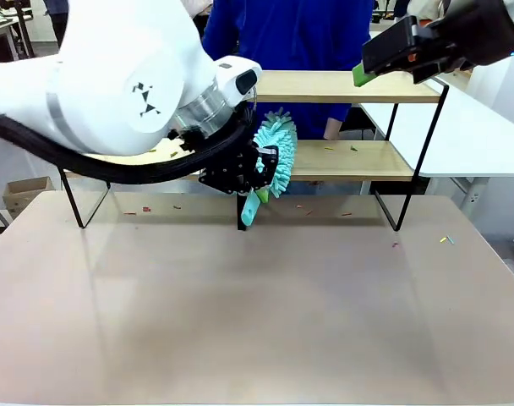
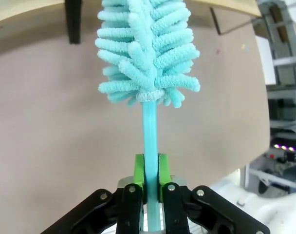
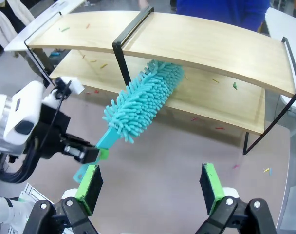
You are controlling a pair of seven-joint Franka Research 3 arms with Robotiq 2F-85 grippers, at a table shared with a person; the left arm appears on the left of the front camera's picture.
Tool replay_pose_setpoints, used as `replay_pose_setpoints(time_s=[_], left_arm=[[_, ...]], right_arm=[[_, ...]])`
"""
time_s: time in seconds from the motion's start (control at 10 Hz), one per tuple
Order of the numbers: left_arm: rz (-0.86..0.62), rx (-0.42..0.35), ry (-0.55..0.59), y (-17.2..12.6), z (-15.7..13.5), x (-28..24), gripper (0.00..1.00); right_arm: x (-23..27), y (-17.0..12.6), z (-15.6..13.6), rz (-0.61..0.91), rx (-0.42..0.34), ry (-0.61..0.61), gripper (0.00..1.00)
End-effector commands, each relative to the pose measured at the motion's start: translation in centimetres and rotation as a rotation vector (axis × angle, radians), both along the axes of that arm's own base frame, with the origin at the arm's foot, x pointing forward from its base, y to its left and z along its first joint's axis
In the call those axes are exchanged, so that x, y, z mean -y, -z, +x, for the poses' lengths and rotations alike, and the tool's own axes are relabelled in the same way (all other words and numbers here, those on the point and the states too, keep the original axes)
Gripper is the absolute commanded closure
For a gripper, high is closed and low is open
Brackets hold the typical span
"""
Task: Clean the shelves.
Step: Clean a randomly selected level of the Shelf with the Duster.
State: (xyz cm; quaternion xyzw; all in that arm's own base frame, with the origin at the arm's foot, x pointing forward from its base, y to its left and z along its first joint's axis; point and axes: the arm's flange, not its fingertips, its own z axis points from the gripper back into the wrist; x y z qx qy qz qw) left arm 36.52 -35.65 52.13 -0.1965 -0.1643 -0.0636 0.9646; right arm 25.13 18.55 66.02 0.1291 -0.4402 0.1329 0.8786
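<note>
Shelves point(image 1: 346, 85) stand across the far part of the tan table point(image 1: 257, 313): two light-wood boards in a thin black frame, with the central post point(image 3: 121, 61) at mid-length. Left gripper point(image 2: 151, 171) is clamped on the flat handle of a teal microfibre duster point(image 2: 145, 53), green pads pressed to both sides of it. In the right wrist view the duster head point(image 3: 144, 103) angles up from the table side into the gap between the boards, just beside the post. Its tip is over the lower board, but contact with the wood is probably there and not clear from this angle.

Right gripper point(image 3: 150, 184) is held high near the right end of the upper board, pads wide apart with nothing between them.

Small coloured scraps point(image 1: 445, 240) lie on the table near the right frame leg, with more on the lower board point(image 1: 352, 149) and on the upper one. Table top is somewhat glossy.

A person in a blue top point(image 1: 291, 34) stands behind the shelves. A white table point(image 1: 485, 135) adjoins at right and a cardboard box point(image 1: 24, 193) sits low at left. Racks and gear show at the edge of the left wrist view.
</note>
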Motion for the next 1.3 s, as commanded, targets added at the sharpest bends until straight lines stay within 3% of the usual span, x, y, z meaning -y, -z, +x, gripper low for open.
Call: replay_pose_setpoints(time_s=[0.0,0.5,0.6,0.7,1.0,1.2], left_arm=[[0.03,0.038,-0.123,-1.0,2.2,2.7,0.87],[0.051,0.066,-0.148,0.8,7.5,6.4,0.87],[-0.002,0.033,-0.102,0.6,7.9,6.7,0.87],[0.062,0.042,-0.129,1.3,6.3,4.3,0.87],[0.062,0.042,-0.129,1.3,6.3,4.3,0.87],[0.052,0.011,-0.096,2.1,7.6,5.8,0.87]], right_arm=[[0.1,-0.1,0.1,0.003,0.0,0.002,0.0],[0.1,-0.1,0.1,0.003,0.0,0.002,0.0],[0.1,-0.1,0.1,0.003,0.0,0.002,0.0],[0.1,-0.1,0.1,0.003,0.0,0.002,0.0],[0.1,-0.1,0.1,0.003,0.0,0.002,0.0],[0.1,-0.1,0.1,0.003,0.0,0.002,0.0]])
